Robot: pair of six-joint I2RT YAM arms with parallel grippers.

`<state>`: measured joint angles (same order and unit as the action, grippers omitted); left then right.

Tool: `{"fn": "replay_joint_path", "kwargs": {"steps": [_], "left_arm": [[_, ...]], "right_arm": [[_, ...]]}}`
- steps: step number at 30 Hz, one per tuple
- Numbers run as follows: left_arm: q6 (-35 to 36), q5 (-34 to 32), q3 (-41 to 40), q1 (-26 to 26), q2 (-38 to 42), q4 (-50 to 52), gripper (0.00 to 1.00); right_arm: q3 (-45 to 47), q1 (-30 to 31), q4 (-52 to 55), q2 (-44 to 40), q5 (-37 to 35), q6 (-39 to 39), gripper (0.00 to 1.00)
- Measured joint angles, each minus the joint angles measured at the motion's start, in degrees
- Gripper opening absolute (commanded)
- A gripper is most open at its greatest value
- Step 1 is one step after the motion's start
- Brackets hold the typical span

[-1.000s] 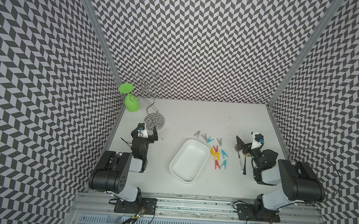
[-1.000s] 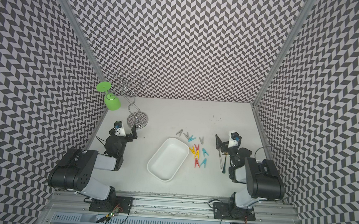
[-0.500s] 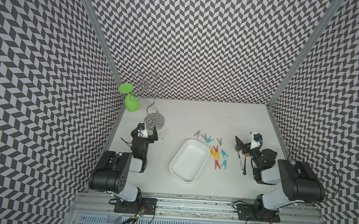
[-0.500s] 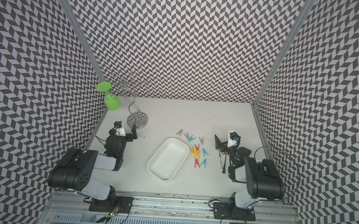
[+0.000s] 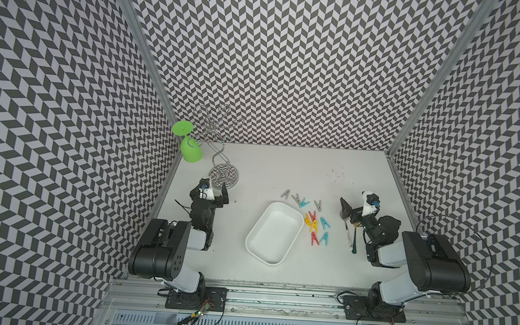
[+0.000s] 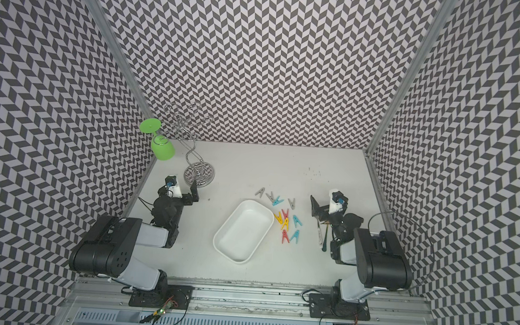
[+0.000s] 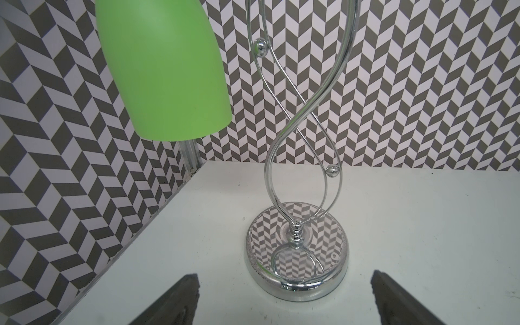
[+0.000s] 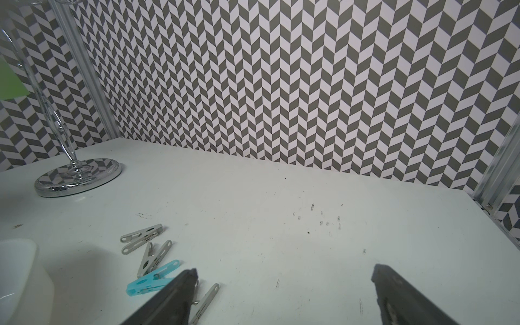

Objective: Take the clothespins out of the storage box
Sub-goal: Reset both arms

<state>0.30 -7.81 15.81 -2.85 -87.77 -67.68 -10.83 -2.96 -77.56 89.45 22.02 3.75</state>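
The storage box (image 5: 274,232) (image 6: 243,232), a shallow white tray, lies at an angle mid-table with nothing in it. Several clothespins lie on the table just right of it: grey ones (image 5: 286,194) and a teal one (image 5: 304,203) farther back, red (image 5: 312,216), yellow (image 5: 314,226) and teal (image 5: 325,238) ones nearer. My left gripper (image 5: 215,195) (image 7: 284,277) stands open and holds nothing, by the chrome stand, far left of the box. Right of the clothespins, my right gripper (image 5: 358,208) (image 8: 284,274) is open and holds nothing. In the right wrist view, grey (image 8: 142,237) and teal (image 8: 153,278) clothespins lie beside one finger.
A chrome wire stand (image 5: 223,176) (image 7: 298,253) stands at the back left, with a green glass (image 5: 191,149) (image 7: 166,70) hanging upside down from it. Two long thin utensils (image 5: 347,236) lie under the right arm. Patterned walls close in three sides.
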Motion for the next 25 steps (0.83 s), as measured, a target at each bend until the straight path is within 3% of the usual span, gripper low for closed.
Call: {"fn": "replay_joint_path", "kwargs": {"steps": [25], "left_arm": [[0.0,0.0,0.0,0.0,0.0,0.0,1.0]], "right_arm": [[-0.15,0.24,0.04,0.0,-0.61,0.37,0.99]]}}
